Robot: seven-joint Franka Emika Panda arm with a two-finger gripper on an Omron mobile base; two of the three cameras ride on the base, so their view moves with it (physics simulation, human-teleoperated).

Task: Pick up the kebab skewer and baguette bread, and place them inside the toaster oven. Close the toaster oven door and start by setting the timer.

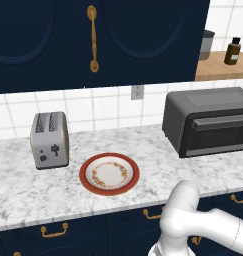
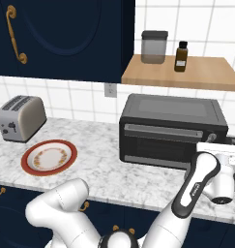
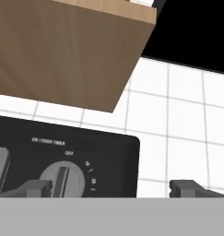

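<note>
The dark grey toaster oven (image 1: 208, 120) (image 2: 172, 131) stands on the counter with its door (image 2: 157, 143) shut. The kebab skewer and the baguette bread are out of view. My gripper (image 2: 220, 147) hovers at the oven's right front corner. In the hand view, my gripper (image 3: 113, 188) is open and empty, facing the oven's control panel. The timer knob (image 3: 62, 179), its pointer near OFF, sits just inside the left fingertip (image 3: 35, 186). The right fingertip (image 3: 191, 186) stands past the panel's edge, in front of the tiled wall.
An empty red-rimmed plate (image 1: 109, 173) (image 2: 49, 157) lies left of the oven, beside a silver two-slot toaster (image 1: 49, 139) (image 2: 21, 117). A wooden shelf (image 2: 182, 70) (image 3: 62, 50) above the oven carries a jar (image 2: 154, 47) and a brown bottle (image 2: 181, 56).
</note>
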